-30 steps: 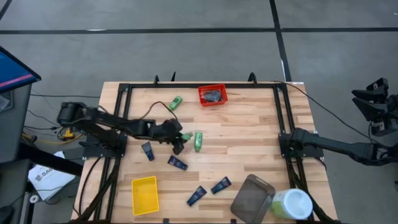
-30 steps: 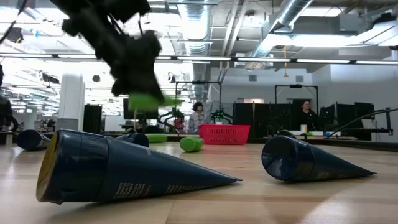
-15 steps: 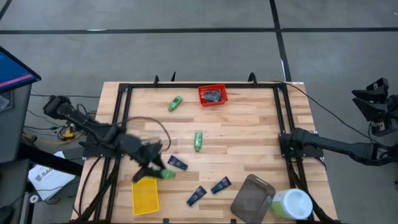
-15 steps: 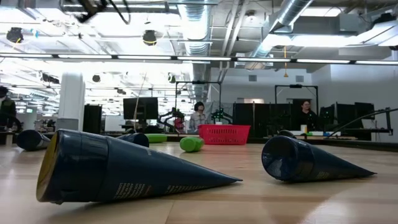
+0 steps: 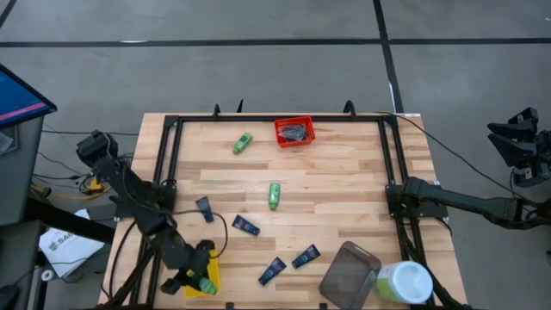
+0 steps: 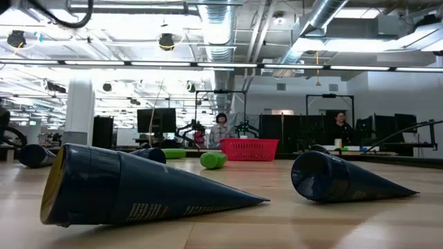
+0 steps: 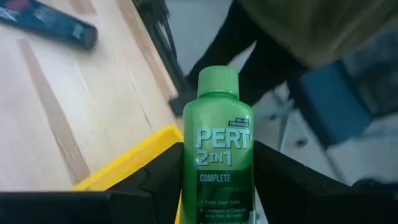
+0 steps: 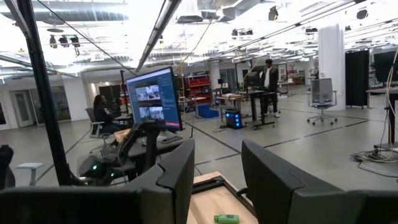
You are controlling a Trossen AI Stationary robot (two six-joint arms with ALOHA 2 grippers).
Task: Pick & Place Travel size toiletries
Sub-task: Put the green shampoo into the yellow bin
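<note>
Wooden bench (image 5: 344,185) in an open workshop. Left claw (image 5: 200,274) over the yellow bin (image 5: 209,271) at the near left corner, clenched on a green bottle (image 7: 217,155). Dark blue tubes (image 5: 245,226) lie mid-bench and towards the near edge; two more green bottles (image 5: 274,195) lie farther in. Red basket (image 5: 294,132) at the far edge. Right claw (image 8: 208,180) off the bench's right side, partly open

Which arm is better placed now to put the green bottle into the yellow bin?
The left. Its gripper already holds the green bottle over the yellow bin. The right gripper waits off the table's right side, partly open.
</note>
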